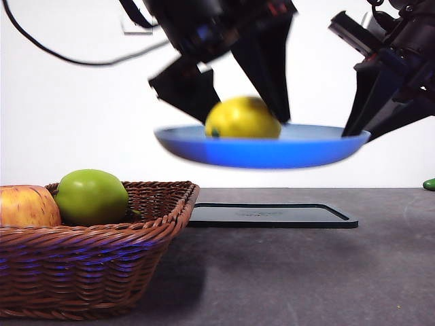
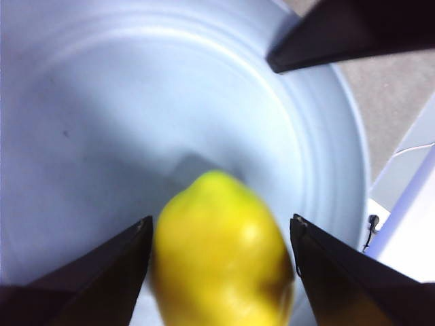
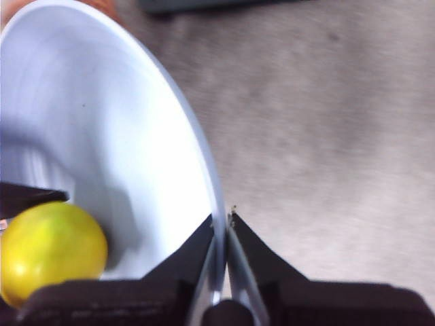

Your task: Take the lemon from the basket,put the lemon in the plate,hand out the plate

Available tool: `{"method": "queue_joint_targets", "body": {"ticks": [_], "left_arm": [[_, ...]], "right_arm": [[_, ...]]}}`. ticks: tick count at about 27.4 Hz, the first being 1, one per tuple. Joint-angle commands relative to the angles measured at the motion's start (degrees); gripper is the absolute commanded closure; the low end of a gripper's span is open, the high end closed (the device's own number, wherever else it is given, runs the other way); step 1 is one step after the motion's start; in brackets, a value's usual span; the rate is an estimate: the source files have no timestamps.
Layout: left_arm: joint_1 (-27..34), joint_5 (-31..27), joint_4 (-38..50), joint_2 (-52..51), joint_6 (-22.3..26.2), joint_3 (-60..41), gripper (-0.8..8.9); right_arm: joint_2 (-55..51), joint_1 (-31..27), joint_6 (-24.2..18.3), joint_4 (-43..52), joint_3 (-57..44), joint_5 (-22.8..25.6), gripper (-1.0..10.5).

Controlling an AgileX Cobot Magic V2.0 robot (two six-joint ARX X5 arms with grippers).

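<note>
The blue plate (image 1: 299, 146) hangs level in the air above the table, with my right gripper (image 1: 357, 132) shut on its right rim; the right wrist view shows the jaws (image 3: 223, 221) pinching that rim (image 3: 204, 176). The yellow lemon (image 1: 242, 117) lies in the plate (image 2: 122, 115). My left gripper (image 1: 245, 112) comes down from above with a jaw on each side of the lemon (image 2: 221, 255); it is open (image 2: 217, 221). The reddish-brown wicker basket (image 1: 115, 265) stands at the front left.
A green apple (image 1: 91, 197) and a red-yellow apple (image 1: 26, 206) lie in the basket. A flat black tray (image 1: 272, 215) rests on the table under the plate. A small green thing (image 1: 429, 184) shows at the right edge.
</note>
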Motion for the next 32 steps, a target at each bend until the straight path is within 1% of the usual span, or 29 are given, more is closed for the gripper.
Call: {"method": "queue_joint_targets", "body": {"ticks": [1,6,9,12,14,17,22,27,31,32], "left_arm": [[0.4,0.0,-0.7,-4.4,0.7,0.9,4.64],[1.2,0.1,-4.3,-17.5,0.7,0.9,4.64],[1.2,0.1,-5.8,-25.2,0.4,0.9,4.64],[1.2,0.1,-6.4,-29.3,-0.5,0.9,4.64],[1.2,0.1,-6.5,-31.5,-1.4,0.9,4.64],[1.2,0.0,-6.6,-33.7,-1.5,0.9,4.64],[1.2,0.0,-6.9,-34.7,-1.5,0.9,4.64],[1.2,-0.2,-7.1,-34.6,-1.5,0.9,4.64],[1.2,-0.6,-7.0,-34.6,-1.5,0.9,4.64],[1.2,-1.3,-7.1,-34.6,-1.5,0.9,4.64]], "right_arm": [[3.0,-2.0,1.0,0.8,2.9,-4.1,9.4],[11.7,-6.9,0.9,0.6,11.7,-6.2,9.4],[19.3,-9.1,1.0,-0.6,20.2,-5.9,9.4],[24.7,-9.9,1.7,-0.7,26.0,-5.7,9.4],[27.6,-10.1,2.3,-0.8,29.1,-4.4,9.4],[32.5,-10.1,2.3,-0.8,33.8,-1.0,9.4],[38.7,-10.1,2.3,-0.5,38.2,2.2,9.4],[42.7,-10.1,2.2,-0.2,39.2,3.4,9.4],[45.4,-10.1,0.7,-0.3,39.2,7.5,9.4],[45.7,-10.1,-0.2,-0.3,39.2,7.8,9.3]]}}
